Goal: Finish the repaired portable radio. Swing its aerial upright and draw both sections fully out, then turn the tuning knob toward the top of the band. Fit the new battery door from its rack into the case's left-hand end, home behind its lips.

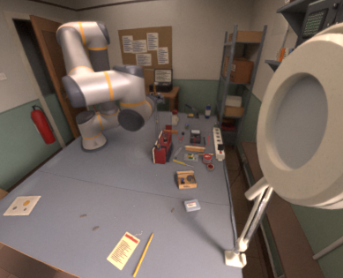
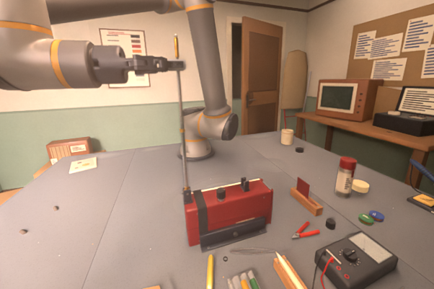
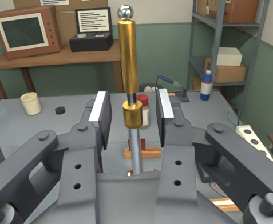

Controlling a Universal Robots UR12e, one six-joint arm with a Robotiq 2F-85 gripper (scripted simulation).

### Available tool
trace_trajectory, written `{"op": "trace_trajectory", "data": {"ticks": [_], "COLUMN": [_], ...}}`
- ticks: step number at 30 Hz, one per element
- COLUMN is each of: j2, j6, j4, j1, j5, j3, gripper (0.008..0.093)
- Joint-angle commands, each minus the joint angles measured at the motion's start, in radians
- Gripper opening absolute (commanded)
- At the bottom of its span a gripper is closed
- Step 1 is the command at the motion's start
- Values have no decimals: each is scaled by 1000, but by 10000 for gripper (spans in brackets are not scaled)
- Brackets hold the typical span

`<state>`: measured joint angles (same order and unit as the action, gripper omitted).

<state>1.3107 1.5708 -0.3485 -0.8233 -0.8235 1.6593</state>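
Observation:
The aerial (image 2: 180, 107) (image 3: 130, 85) stands upright from the left top corner of the red radio (image 2: 229, 208) (image 1: 162, 148). Its grey lower section ends in a brass collar, and a brass top section with a chrome ball rises above. My gripper (image 2: 176, 65) (image 3: 133, 114) is open around the collar and holds nothing. The tuning knob (image 2: 220, 194) sits on the radio's top. The red battery door (image 2: 303, 187) stands upright in its wooden rack (image 2: 306, 201) to the right of the radio. The radio's left-hand end is hidden from me.
Behind the table are a wooden side desk with an old monitor (image 2: 346, 98) and a metal shelf unit (image 3: 224, 43). A jar (image 2: 345, 176), red pliers (image 2: 304, 230), a multimeter (image 2: 355, 259) and pens lie around the radio. A magnifier lamp (image 1: 303, 122) rises at the table's right edge.

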Motion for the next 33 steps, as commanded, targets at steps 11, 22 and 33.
{"op": "trace_trajectory", "data": {"ticks": [11, 22, 33], "j2": [-1, -17, -49], "j6": [0, 0, 0], "j4": [1, 5, 16], "j1": [-2, -20, -51], "j5": [-2, -19, -51], "j3": [-3, -24, -66], "gripper": [400, 400, 400]}}
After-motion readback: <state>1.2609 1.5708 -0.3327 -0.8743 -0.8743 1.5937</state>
